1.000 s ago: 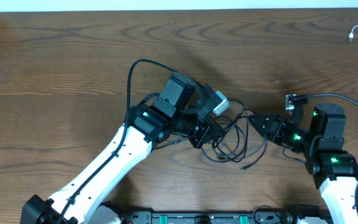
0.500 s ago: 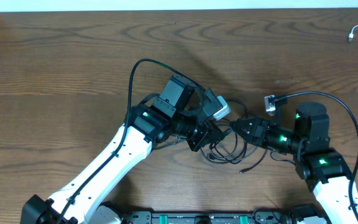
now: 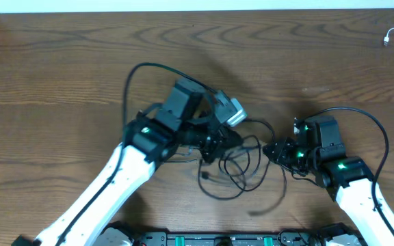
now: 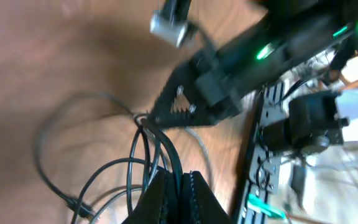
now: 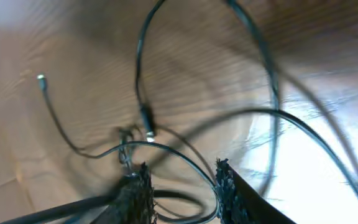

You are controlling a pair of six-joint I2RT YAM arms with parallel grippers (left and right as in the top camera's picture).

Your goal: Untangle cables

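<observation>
Since a second ago the left arm [image 3: 125, 171] has swung leftward. The right arm [image 3: 351, 181] has come in toward the middle, and the loops between them are drawn out wider and lower. Both arms lie over the brown wooden table [image 3: 60, 82], and each carries its own thick black wire [image 3: 132, 75] arching above it.

From overhead, the left gripper [image 3: 223, 140] and the right gripper [image 3: 271, 150] point at each other. The black cables [image 3: 241, 164] are heaped in loose loops between and below them. That view does not settle how far either pincer is open.

The left wrist view does. The left fingers [image 4: 194, 193] are pressed almost together, with a black strand running down into the slit between them, so that pincer is clamped on the cables. The same view shows the tip of the right pincer meeting a small knot of strands.

In the right wrist view, the right fingers [image 5: 225, 186] stand apart with a clear gap. A strand curves across that gap and nothing is visibly pinched, while the knot sits just beside the left-hand fingertip.

A white cable [image 3: 392, 35] lies well apart at the far right corner. One small plug [image 3: 204, 175] rests on the wood at the left edge of the tangle.
</observation>
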